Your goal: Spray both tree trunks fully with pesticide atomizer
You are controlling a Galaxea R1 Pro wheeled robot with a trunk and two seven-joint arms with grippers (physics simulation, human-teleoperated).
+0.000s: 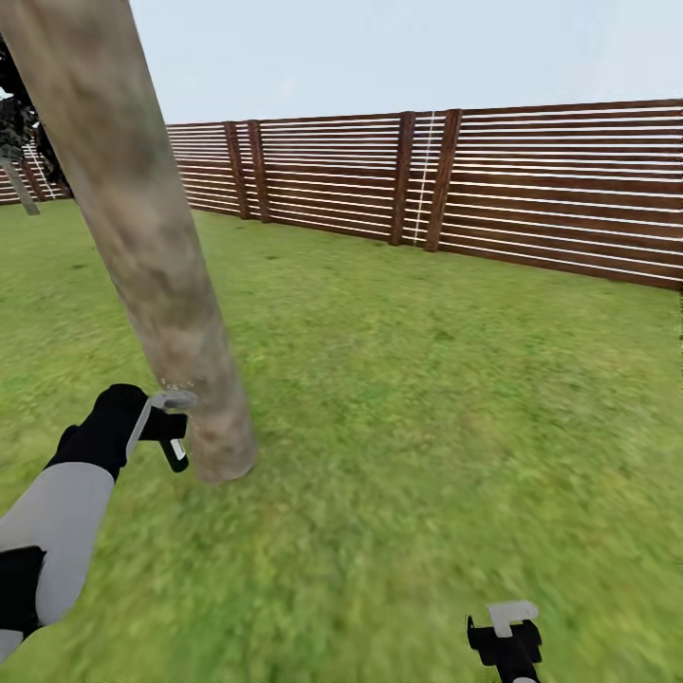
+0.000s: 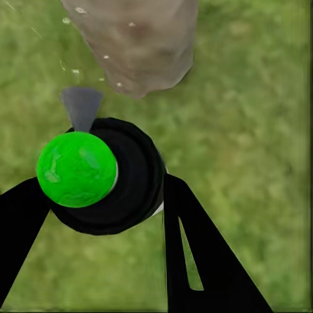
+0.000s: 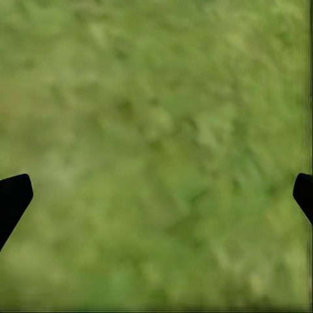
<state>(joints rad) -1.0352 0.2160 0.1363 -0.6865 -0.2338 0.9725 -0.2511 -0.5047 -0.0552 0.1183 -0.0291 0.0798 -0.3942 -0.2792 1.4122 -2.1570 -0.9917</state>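
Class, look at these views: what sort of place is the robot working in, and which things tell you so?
Most likely a fenced garden or backyard: a green lawn underfoot, a brown horizontal-slat wooden fence behind, and a thick pale tree trunk rising from the grass under open sky.

1. A green lawn (image 1: 408, 379) covers the ground from near to far, mottled in lighter and darker patches.
2. A brown fence (image 1: 550, 190) of horizontal wooden slats with upright posts runs along the far side, from far left to the right edge, standing taller toward the right.
3. Above the fence the sky (image 1: 398, 52) is pale grey-blue and even.
4. At the far left, dark foliage (image 1: 17, 119) shows before the fence.
5. Light is flat and soft.
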